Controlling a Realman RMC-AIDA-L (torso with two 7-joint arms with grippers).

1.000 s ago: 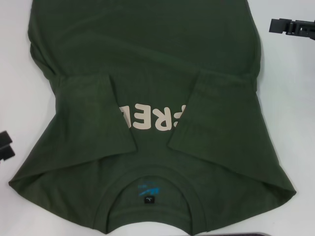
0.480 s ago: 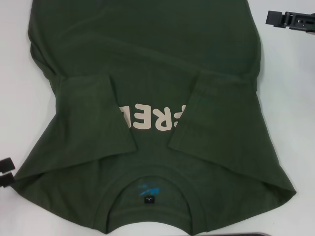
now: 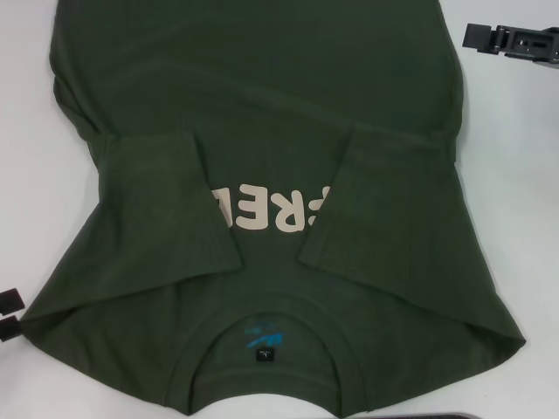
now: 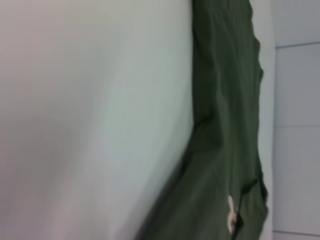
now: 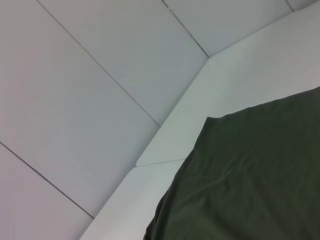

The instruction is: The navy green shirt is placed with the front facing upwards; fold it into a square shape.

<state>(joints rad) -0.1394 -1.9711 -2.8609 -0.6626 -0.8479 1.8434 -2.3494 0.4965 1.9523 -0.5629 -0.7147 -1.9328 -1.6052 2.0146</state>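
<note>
The navy green shirt (image 3: 262,175) lies flat on the white bench (image 3: 524,218), front up, collar nearest my body and hem farthest away. Both short sleeves are folded inward over the chest, each covering an end of the cream lettering (image 3: 266,209), of which only the middle letters show between them. The neck label (image 3: 264,340) is visible inside the ribbed collar. My left claw (image 3: 9,312) sits at the near left edge of the head view, just beside the shirt's left shoulder corner, which lies immediately to the claw's inner side; only two dark tips show, one above the other with a gap between them, and I cannot tell whether the claw is spread or pressed together. It holds no fabric that I can see. My right claw (image 3: 511,39) is at the far right, out over bare bench, with the shirt's right side edge lying apart from it toward my centre; only its dark housing shows, so I cannot tell its state either. The left wrist view shows the shirt (image 4: 225,125) as a long dark strip against pale bench (image 4: 90,110). The right wrist view shows a hem corner of the shirt (image 5: 250,175) on the bench (image 5: 240,85), with pale tiled floor (image 5: 75,90) beyond the bench edge.
</note>
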